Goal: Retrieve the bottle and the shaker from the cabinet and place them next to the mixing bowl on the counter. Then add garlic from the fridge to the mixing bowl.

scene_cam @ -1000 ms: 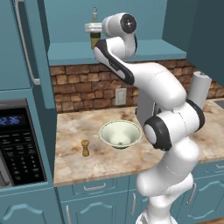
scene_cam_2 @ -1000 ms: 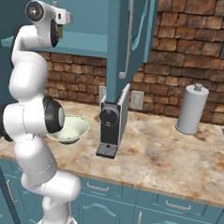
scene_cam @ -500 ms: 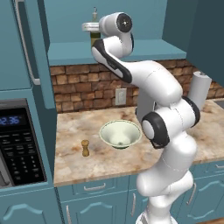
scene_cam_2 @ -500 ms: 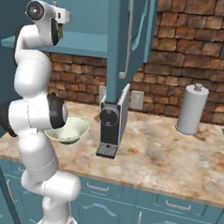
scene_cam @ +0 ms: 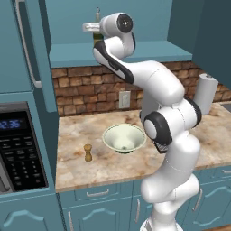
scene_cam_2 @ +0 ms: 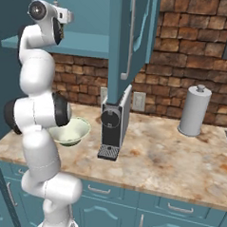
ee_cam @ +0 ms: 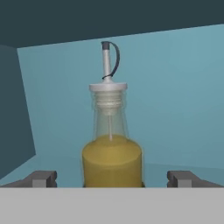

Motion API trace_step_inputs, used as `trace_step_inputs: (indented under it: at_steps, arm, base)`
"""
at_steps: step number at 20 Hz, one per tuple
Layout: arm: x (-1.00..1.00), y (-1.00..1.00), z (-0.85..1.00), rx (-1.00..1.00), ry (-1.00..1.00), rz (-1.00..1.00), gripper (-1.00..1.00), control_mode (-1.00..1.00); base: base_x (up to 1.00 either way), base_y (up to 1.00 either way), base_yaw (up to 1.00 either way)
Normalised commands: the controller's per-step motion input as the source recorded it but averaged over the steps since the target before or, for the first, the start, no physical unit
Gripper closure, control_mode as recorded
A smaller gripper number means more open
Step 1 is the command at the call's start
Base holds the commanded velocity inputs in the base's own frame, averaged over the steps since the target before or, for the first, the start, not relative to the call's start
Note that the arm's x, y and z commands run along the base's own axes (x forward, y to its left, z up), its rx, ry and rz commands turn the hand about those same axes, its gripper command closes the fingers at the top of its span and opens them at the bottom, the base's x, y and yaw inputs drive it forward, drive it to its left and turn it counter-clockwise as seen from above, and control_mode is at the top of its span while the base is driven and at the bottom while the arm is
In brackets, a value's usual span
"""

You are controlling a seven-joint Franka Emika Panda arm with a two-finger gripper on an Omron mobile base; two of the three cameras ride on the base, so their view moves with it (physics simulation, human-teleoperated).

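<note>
2 fingertips [ee_cam: 43,178]: spread wide, 1 each side of the bottle [ee_cam: 112,148], apart from the glass.
Pincer [ee_cam: 112,179]: released, empty, raised to the cabinet [scene_cam: 113,53] shelf.
Bottle: upright on the shelf, dead centre ahead, pale pourer on top.
Shaker [scene_cam: 88,152]: upright on the worktop [scene_cam: 135,162], near the mixing bowl [scene_cam: 124,137].
Writing: microwave [scene_cam: 18,153] display, digits blurred.

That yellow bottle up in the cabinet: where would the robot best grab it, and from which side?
Probably around the wide round body of the bottle, coming straight in from the open front of the cabinet. It stands upright, centred between the open gripper fingers; the neck narrows and the thin pourer offers little to hold.
</note>
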Motion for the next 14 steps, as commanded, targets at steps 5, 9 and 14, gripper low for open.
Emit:
trace_step_inputs:
  at_steps: [5,9,14]
  arm:
    - [0.09,0.11,0.00,0.00,0.05,0.00,-1.00,-1.00]
    - [0.12,0.07,0.00,0.00,0.04,0.00,-1.00,-1.00]
    - [0.04,0.01,0.00,0.00,0.00,0.00,-1.00,-1.00]
  base:
    - [0.00,0.00,0.00]
    - [0.00,0.00,0.00]
    - [0.00,0.00,0.00]
